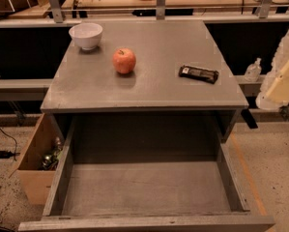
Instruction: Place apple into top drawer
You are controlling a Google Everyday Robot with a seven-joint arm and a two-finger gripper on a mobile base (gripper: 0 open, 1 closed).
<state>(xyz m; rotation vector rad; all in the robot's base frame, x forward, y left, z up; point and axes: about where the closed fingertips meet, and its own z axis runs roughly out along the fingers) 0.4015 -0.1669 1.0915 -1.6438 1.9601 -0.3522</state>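
The apple (124, 61), red-orange with a short stem, stands on the grey cabinet top (149, 86), left of its middle. The top drawer (144, 187) is pulled out wide toward me below the top's front edge, and its flat grey bottom is bare. My gripper (282, 76) shows as a pale cream shape at the right edge of the view, off to the side of the cabinet, well apart from the apple and holding nothing that I can see.
A white bowl (86, 35) stands at the cabinet top's back left. A dark wrapped snack bar (198, 73) lies to the right of the apple. A tan cardboard box (37, 163) with clutter sits on the floor left of the drawer. A bottle (253, 70) stands behind on the right.
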